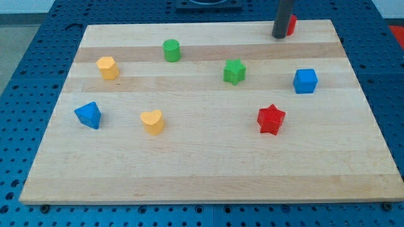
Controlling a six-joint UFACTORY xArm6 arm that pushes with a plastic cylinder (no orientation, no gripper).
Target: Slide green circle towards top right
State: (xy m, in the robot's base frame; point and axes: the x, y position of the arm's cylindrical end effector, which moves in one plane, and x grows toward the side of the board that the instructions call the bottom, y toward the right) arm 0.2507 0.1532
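Observation:
The green circle (172,50) is a short green cylinder on the wooden board (208,170), at the upper left of centre. My tip (279,36) is at the view's top right, far to the right of the green circle and a little above its level. The tip stands right next to a red block (291,24), which the rod partly hides; its shape is unclear. A green star (234,71) lies between the green circle and the tip, lower down.
A yellow block (108,67) is at the left, a blue triangle-like block (88,115) at the lower left, a yellow heart (153,122) below centre-left, a red star (271,119) at the lower right, a blue cube (305,81) at the right.

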